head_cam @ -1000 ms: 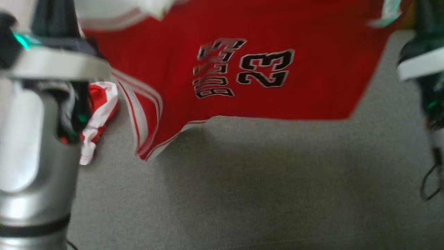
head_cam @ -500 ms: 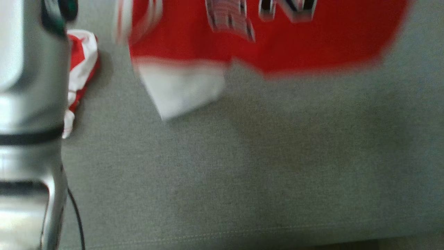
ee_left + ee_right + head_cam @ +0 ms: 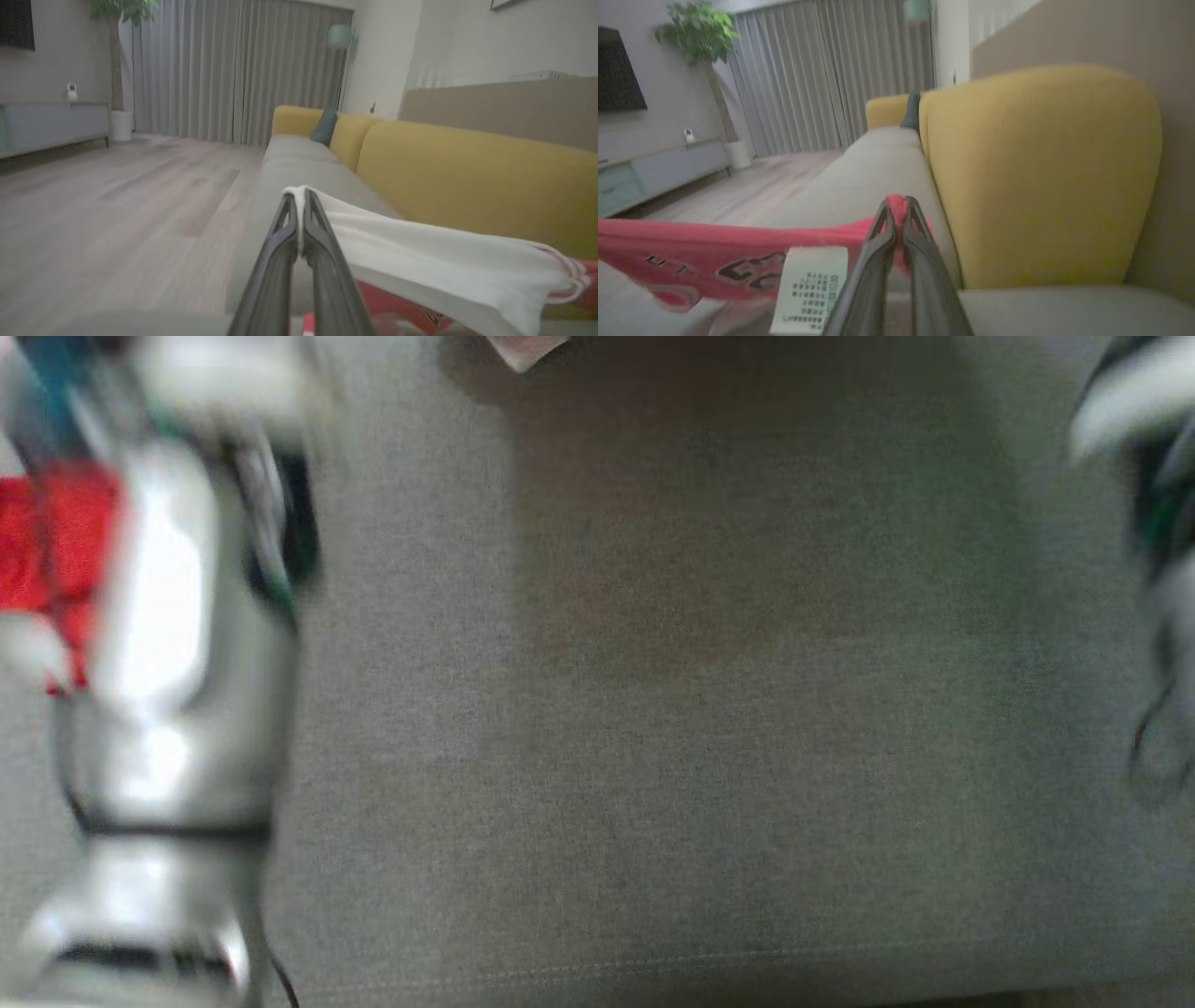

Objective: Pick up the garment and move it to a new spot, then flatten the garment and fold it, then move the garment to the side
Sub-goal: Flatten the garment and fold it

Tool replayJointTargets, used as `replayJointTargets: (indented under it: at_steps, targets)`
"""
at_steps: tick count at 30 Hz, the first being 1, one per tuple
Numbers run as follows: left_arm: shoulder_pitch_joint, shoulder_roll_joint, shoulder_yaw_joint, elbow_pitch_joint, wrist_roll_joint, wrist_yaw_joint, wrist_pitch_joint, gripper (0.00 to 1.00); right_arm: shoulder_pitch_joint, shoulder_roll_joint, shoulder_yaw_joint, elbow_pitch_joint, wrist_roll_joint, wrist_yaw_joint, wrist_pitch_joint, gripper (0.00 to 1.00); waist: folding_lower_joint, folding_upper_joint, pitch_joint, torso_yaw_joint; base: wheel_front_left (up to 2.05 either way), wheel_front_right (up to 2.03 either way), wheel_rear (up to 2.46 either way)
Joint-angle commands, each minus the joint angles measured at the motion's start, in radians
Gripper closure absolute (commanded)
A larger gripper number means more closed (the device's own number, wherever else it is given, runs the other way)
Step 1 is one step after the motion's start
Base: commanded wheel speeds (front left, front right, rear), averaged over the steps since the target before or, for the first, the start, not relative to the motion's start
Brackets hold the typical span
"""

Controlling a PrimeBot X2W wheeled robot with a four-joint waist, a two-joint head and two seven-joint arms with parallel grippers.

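The garment [image 3: 714,261] is a red jersey with black lettering, white trim and a white care label [image 3: 810,284]. It hangs stretched between my two grippers above the grey sofa seat [image 3: 653,756]. My left gripper [image 3: 299,193] is shut on the white trimmed edge [image 3: 420,252]. My right gripper [image 3: 898,203] is shut on a bunched red corner. In the blurred head view only a pale corner of the garment [image 3: 525,347] shows at the top edge. My left arm [image 3: 177,644] is at the left and my right arm [image 3: 1148,476] at the right.
A yellow sofa backrest [image 3: 1036,172] runs along the far side of the seat, with a teal cushion [image 3: 324,126] further along. A red and white cloth [image 3: 37,541] lies behind my left arm. Wooden floor [image 3: 117,196], a low cabinet [image 3: 51,121] and a potted plant [image 3: 698,32] lie beyond.
The garment has risen in the head view from covering its upper half to a mere corner at the top edge. Both grippers have kept their hold.
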Motion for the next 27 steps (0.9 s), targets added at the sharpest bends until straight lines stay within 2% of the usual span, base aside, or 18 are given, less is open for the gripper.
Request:
replayJointTargets:
  at_steps: [1,6,7,16,22,27]
  targets:
    - [0.055,0.027,0.050,-0.047,-0.010,0.007,-0.012,1.00,0.062,-0.012,0.023,-0.015,0.029,0.007,-0.008,1.00,-0.0001,0.0000,-0.026,0.004,0.00,0.00,0.00]
    - [0.375,-0.018,0.075,-0.073,-0.043,-0.008,-0.012,1.00,0.287,-0.024,0.124,-0.020,0.126,0.007,-0.005,1.00,-0.0001,0.0000,-0.092,0.006,0.00,0.00,0.00]
    - [0.375,-0.018,0.075,-0.073,-0.043,-0.008,-0.012,1.00,0.287,-0.024,0.124,-0.020,0.126,0.007,-0.005,1.00,-0.0001,0.0000,-0.092,0.006,0.00,0.00,0.00]
    - [0.731,-0.032,0.054,-0.088,-0.119,-0.030,-0.012,1.00,0.577,-0.018,0.215,-0.053,0.261,0.007,0.045,1.00,-0.0001,0.0000,-0.270,0.018,0.00,0.00,0.00]
    - [0.864,-0.033,0.013,-0.120,-0.143,-0.007,-0.012,1.00,0.687,-0.023,0.214,-0.079,0.299,0.007,0.071,1.00,-0.0001,0.0000,-0.314,0.031,0.00,0.00,0.00]
    - [0.892,-0.033,0.030,-0.184,-0.124,0.006,-0.012,1.00,0.723,-0.040,0.190,-0.127,0.303,0.007,0.083,1.00,-0.0001,0.0000,-0.301,0.038,0.00,0.00,0.00]
